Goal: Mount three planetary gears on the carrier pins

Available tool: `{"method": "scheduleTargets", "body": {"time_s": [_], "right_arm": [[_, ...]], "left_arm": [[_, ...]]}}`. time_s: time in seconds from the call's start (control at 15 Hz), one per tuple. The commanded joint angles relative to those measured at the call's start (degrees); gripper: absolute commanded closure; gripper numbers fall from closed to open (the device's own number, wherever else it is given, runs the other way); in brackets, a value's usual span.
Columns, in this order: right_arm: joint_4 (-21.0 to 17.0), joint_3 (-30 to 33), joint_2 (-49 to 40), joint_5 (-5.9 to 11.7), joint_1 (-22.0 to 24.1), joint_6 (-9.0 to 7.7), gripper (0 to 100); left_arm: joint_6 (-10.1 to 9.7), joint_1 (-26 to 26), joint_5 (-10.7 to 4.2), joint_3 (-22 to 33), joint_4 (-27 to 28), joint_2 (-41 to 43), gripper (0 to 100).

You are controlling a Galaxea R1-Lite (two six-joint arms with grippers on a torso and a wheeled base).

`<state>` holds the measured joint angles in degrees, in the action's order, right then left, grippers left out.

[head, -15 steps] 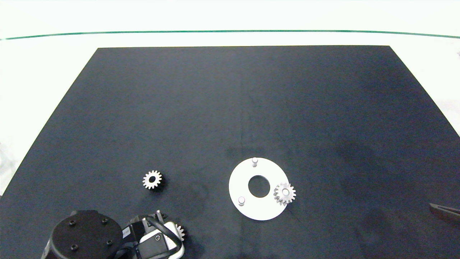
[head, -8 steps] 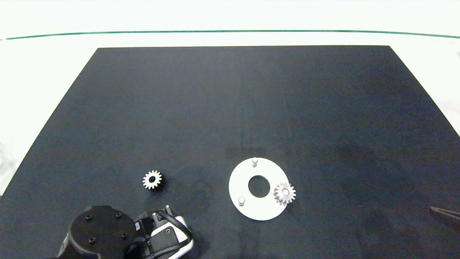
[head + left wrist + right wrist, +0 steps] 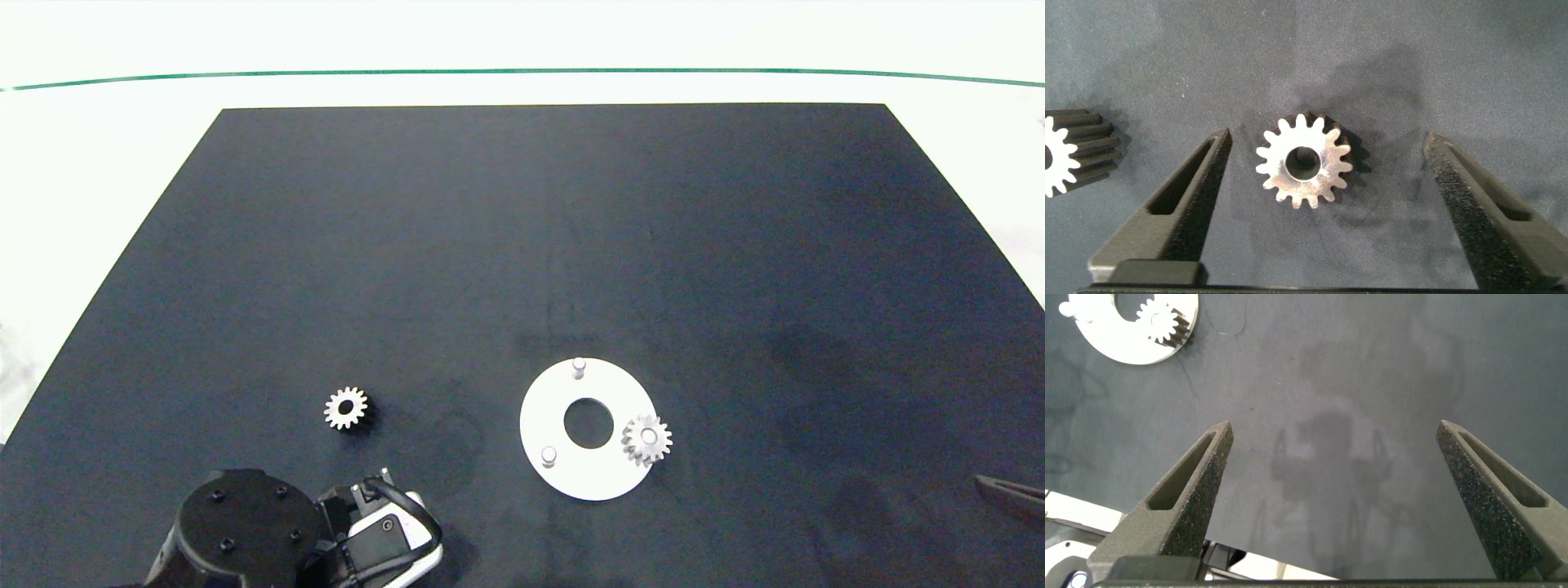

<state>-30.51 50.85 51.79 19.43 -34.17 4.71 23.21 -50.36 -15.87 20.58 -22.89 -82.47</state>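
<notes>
The white carrier disc lies on the black mat. Two bare carrier pins stand on it, and one planetary gear sits on the third pin at the disc's right rim. A second gear lies loose to the left. A third gear lies flat on the mat between the fingers of my left gripper, which is open and apart from it. The left arm hides that gear in the head view. My right gripper is open and holds nothing, at the mat's right edge.
The black mat covers most of the white table, with bare mat behind the disc. The loose gear also shows beside the left gripper. The disc with its seated gear lies far to the left of the right gripper.
My left arm has shifted right along the front edge and now covers the gear that showed beside it a second ago. Disc, other gears and right gripper stay put.
</notes>
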Motion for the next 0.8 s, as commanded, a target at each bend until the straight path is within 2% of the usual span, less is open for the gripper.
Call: {"method": "scheduleTargets", "body": {"time_s": [0.07, 0.8], "right_arm": [[-0.2, -0.2, 0.1, 0.08, 0.0, 0.04, 0], [-0.2, -0.6, 0.1, 0.08, 0.0, 0.13, 0]], "left_arm": [[-0.54, -0.1, -0.12, 0.2, -0.1, -0.1, 12], [-1.50, -0.2, -0.12, 1.7, 0.0, -2.5, 35]]}}
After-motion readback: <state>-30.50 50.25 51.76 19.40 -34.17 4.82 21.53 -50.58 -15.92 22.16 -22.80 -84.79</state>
